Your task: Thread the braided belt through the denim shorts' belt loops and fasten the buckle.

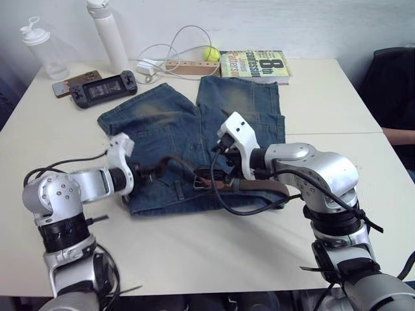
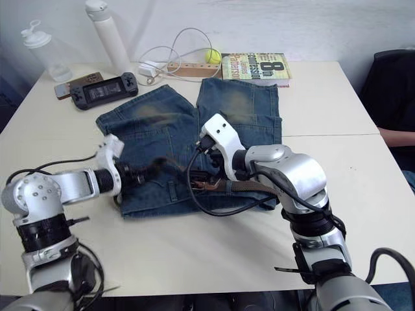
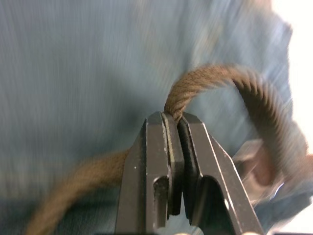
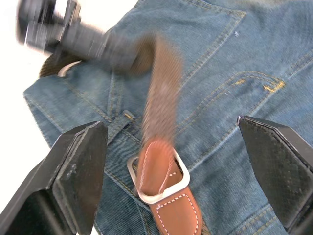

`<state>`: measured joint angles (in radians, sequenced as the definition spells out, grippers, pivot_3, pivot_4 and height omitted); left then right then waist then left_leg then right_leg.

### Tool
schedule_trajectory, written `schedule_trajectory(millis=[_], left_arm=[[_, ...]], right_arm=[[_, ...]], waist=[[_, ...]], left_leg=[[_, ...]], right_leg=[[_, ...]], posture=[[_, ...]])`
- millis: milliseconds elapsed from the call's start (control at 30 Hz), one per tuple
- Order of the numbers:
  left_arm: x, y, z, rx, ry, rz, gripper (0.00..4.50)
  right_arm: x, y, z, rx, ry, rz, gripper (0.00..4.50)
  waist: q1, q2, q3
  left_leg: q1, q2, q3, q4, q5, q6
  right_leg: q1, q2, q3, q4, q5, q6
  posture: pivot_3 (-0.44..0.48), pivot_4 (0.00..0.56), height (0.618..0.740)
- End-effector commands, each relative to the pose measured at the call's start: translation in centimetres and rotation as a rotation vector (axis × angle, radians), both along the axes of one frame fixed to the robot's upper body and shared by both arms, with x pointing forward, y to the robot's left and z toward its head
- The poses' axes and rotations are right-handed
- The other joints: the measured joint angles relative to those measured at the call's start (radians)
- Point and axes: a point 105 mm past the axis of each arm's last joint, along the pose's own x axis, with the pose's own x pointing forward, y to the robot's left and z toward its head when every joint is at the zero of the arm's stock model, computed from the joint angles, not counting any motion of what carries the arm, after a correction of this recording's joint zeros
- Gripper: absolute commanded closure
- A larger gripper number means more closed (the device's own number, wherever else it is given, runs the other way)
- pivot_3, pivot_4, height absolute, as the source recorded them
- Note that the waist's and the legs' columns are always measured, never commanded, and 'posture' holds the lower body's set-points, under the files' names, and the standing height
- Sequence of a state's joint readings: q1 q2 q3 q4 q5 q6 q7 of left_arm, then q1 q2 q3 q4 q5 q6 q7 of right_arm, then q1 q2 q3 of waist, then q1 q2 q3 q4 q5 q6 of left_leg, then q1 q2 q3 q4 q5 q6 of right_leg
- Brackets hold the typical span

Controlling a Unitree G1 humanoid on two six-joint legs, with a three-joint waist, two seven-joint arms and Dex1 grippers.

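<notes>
One readable cover, on the book at the far edge of my worktop.
The book (image 1: pixel 254 65) shows a large "8" and "8th"; its smaller print reads "confession" and "Patterson".

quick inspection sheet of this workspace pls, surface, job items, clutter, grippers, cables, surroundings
surface: pale table, shorts spread mid-table
job's things: denim shorts flat; braided belt lies across the waistband, strap passing through the silver buckle
clutter: book, handheld console, phone, two bottles, yellow ball
grippers: left gripper shut on the belt; right gripper open over the buckle
cables: white cable coiled at the far edge
surroundings: white wall, a person's arm at the right edge
</notes>
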<state>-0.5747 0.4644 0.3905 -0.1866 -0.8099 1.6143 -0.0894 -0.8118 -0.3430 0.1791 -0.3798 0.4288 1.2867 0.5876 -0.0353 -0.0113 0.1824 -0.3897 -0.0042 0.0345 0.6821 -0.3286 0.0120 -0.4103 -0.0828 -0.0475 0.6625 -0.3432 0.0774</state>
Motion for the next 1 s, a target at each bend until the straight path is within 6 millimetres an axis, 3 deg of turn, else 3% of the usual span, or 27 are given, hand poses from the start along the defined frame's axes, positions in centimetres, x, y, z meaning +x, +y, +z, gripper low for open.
schedule_trajectory(millis=[33,267,433,467,533,600,633,733,800,900,967,1000], left_arm=[[-0.2,-0.6,1.0,0.021,-0.036,-0.044,4.46],[0.2,-0.5,1.5,0.045,-0.039,-0.045,4.46],[0.4,-0.6,1.8,0.056,-0.049,-0.047,4.46],[0.4,-0.5,1.8,0.062,-0.052,-0.044,4.50],[0.3,-0.3,1.7,0.074,-0.051,-0.041,4.50],[0.2,0.0,1.6,0.075,-0.047,-0.035,4.50],[0.2,0.1,1.6,0.076,-0.046,-0.033,4.50],[0.0,0.2,1.5,0.100,-0.053,-0.036,4.50],[0.0,0.4,1.5,0.124,-0.064,-0.030,4.50],[0.2,0.8,1.5,0.115,-0.080,-0.009,4.50],[0.7,1.2,2.6,0.030,-0.110,0.038,4.50],[0.8,1.4,3.1,-0.007,-0.118,0.053,4.11]], right_arm=[[-0.5,0.6,1.0,-0.008,-0.105,0.025,0.00],[-0.9,4.2,-0.8,-0.128,-0.229,0.128,0.00],[1.0,3.5,-3.8,-0.279,-0.284,0.077,0.00],[1.5,3.1,-4.1,-0.299,-0.299,0.057,0.39],[2.0,2.7,-4.1,-0.283,-0.300,0.025,0.75],[2.3,2.5,-3.5,-0.246,-0.301,-0.006,1.53],[2.3,2.4,-3.2,-0.218,-0.293,-0.017,2.11],[2.0,2.5,-2.0,-0.090,-0.224,-0.033,3.29],[1.7,2.5,-1.3,-0.026,-0.173,-0.025,4.38],[1.1,2.8,-0.7,0.025,-0.126,0.002,4.38],[0.9,3.0,-0.6,0.022,-0.128,0.017,4.38],[0.9,3.1,-0.6,0.013,-0.138,0.023,4.45]], waist=[[0.002,0.000,0.000],[0.002,0.000,0.000],[0.005,0.000,0.000],[0.005,0.000,0.000],[0.005,0.000,0.000],[0.002,0.000,0.000],[0.002,0.000,0.000],[0.002,0.000,0.000],[0.002,0.000,0.000],[0.004,0.000,0.000],[0.005,0.000,0.000],[0.005,0.000,0.000]], left_leg=[[0.000,0.000,0.000,0.000,0.000,0.000],[0.001,0.000,0.000,0.000,0.001,-0.001],[0.001,0.000,0.000,0.000,0.001,-0.001],[0.000,0.000,0.000,0.000,0.001,-0.001],[0.000,0.000,0.000,0.000,0.001,-0.001],[0.000,0.000,0.000,0.000,0.001,-0.001],[0.000,0.000,0.000,0.000,0.001,-0.001],[0.000,0.000,0.000,0.000,0.001,-0.002],[0.000,0.000,0.000,0.000,0.001,-0.002],[0.000,0.000,0.000,0.000,0.001,-0.002],[0.000,0.000,0.000,0.000,0.001,-0.002],[0.000,0.000,0.000,0.000,0.001,-0.001]], right_leg=[[0.000,0.000,0.000,0.000,0.000,0.000],[-0.001,0.001,0.001,0.000,0.000,0.000],[0.000,0.001,0.000,0.000,0.000,0.000],[0.000,0.001,0.000,0.000,0.000,0.000],[0.000,0.001,0.000,0.000,0.000,0.000],[-0.001,0.001,0.001,0.000,0.000,0.000],[-0.001,0.001,0.000,0.000,0.000,0.000],[0.000,0.001,0.000,0.000,0.000,0.000],[0.000,0.001,0.000,0.000,0.000,0.000],[0.000,0.001,0.000,0.000,0.000,0.000],[0.000,0.001,0.000,0.000,0.000,0.000],[0.000,0.001,0.000,0.000,0.000,0.000]], posture=[[0.000,0.150,0.735],[0.000,0.150,0.735],[0.000,0.150,0.735],[0.000,0.150,0.735],[0.000,0.150,0.735],[0.000,0.150,0.735],[0.000,0.150,0.735],[0.000,0.150,0.735],[0.000,0.150,0.735],[0.000,0.150,0.735],[0.000,0.150,0.735],[0.000,0.150,0.735]])
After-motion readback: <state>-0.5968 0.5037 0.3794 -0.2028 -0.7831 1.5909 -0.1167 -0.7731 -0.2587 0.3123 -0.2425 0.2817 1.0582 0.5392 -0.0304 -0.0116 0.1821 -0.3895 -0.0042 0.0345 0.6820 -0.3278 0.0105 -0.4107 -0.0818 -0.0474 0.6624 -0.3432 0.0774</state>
